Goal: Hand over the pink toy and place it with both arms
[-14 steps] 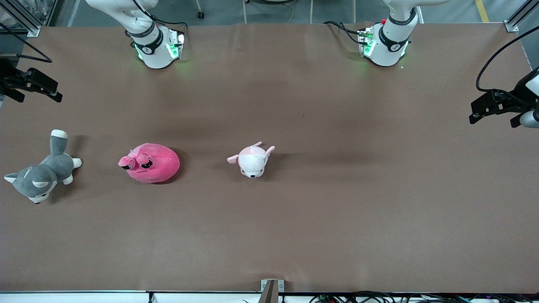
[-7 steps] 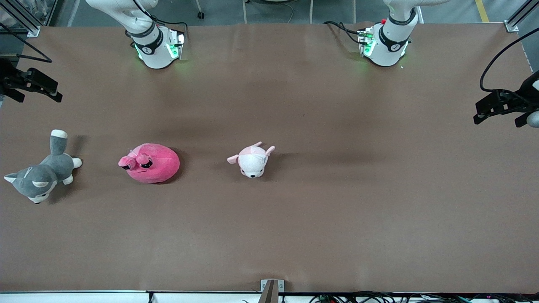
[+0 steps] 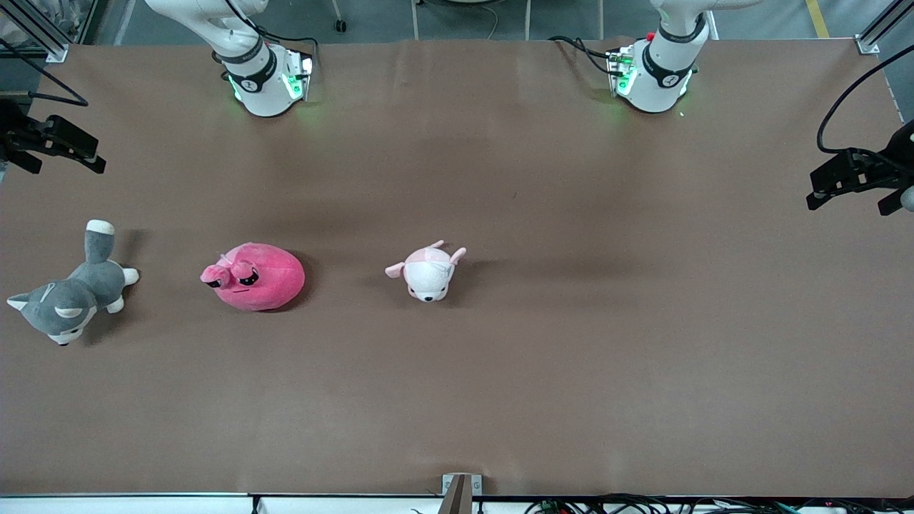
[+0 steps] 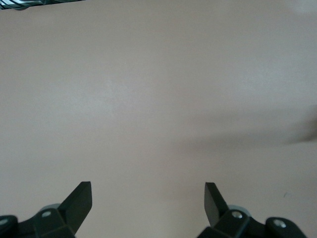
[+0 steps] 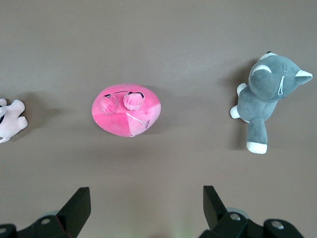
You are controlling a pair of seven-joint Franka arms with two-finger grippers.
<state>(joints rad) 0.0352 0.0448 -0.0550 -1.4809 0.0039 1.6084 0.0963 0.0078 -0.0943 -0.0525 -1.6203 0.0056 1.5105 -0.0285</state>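
Pink toy (image 3: 255, 277) untouched on table (image 3: 543, 357)

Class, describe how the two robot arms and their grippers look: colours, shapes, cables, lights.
Both arms are glossy white with black joint bands, and green lights glow at their bases. Black cables run to each base. The left gripper and right gripper are black, each with two angular, pointed fingers; a black cable loops above the left one.

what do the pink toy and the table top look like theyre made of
The pink toy looks like soft plush fabric: matte, slightly fuzzy, with a seam showing in the right wrist view and a rounded, stuffed shape. The table seems covered by a brown matte sheet, perhaps paper or felt; faint creases and no glare suggest so.
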